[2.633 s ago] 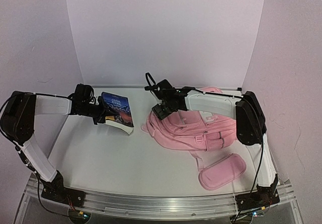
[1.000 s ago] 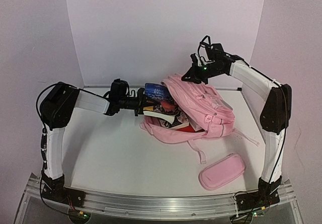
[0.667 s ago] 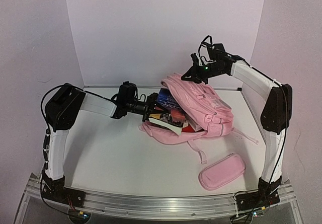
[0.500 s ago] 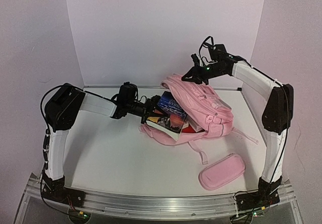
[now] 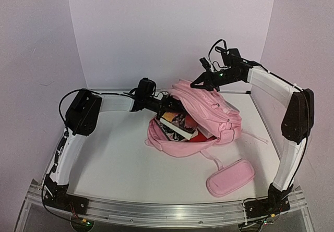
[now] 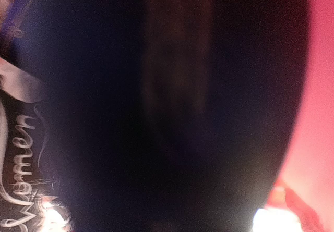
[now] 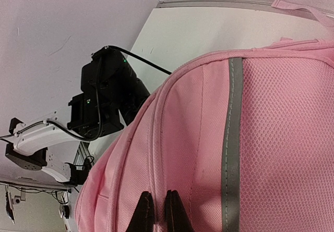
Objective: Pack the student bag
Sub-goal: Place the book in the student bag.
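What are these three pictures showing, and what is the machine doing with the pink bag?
Two robot arms are bolted at the table's near edge. The wide picture comes from a camera above and behind them; the other two come from a camera on each wrist. On the table lie an open pink backpack with books inside and a pink pencil case. The right arm has its jaws pinched on the backpack's fabric, seen close in its wrist picture. The left arm reaches into the opening; its camera shows mostly darkness, so I cannot tell whether its jaws hold anything.
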Action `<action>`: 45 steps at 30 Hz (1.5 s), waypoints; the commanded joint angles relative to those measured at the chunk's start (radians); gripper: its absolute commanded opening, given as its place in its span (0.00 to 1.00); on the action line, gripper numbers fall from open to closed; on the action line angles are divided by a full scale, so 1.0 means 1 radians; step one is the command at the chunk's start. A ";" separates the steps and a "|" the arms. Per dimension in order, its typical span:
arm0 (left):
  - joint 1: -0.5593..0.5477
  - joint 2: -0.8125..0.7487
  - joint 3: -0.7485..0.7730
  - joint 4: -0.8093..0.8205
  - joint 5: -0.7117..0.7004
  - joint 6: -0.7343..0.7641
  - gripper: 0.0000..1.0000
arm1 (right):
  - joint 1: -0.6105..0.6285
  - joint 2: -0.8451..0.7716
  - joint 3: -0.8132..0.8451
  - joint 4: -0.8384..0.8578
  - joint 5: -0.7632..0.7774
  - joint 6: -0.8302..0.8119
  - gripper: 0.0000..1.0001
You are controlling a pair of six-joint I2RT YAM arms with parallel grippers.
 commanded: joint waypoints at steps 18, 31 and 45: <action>0.082 -0.344 -0.426 -0.154 -0.247 0.233 0.41 | -0.007 -0.061 0.057 0.088 -0.113 -0.008 0.00; 0.113 -0.482 -0.639 0.467 -0.341 -0.055 0.00 | -0.008 0.000 0.148 0.104 -0.049 0.102 0.00; 0.097 -0.443 -0.665 0.946 -0.812 -0.418 0.00 | -0.009 0.150 0.372 0.236 0.066 0.335 0.00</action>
